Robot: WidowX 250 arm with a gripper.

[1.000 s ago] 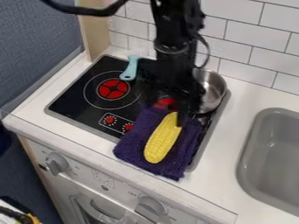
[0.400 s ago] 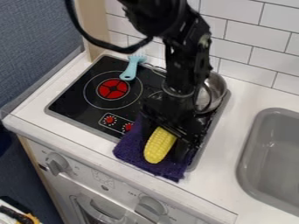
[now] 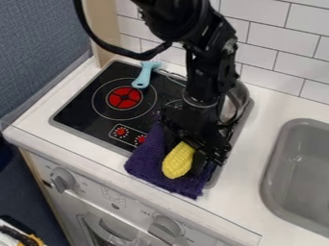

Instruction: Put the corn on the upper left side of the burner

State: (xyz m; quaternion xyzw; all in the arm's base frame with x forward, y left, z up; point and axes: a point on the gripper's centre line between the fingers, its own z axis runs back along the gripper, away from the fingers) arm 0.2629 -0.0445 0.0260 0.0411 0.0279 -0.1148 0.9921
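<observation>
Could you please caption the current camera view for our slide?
The black gripper straddles the yellow corn on a purple cloth at the stovetop's near edge.

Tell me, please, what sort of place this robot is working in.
Probably a toy kitchen: a black stovetop with a red-centred burner, a grey rectangular sink set in the white counter, and grey knobs on the white front panel below.

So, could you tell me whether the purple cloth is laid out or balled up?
The cloth is laid out, lying low and broad beneath the corn.
</observation>
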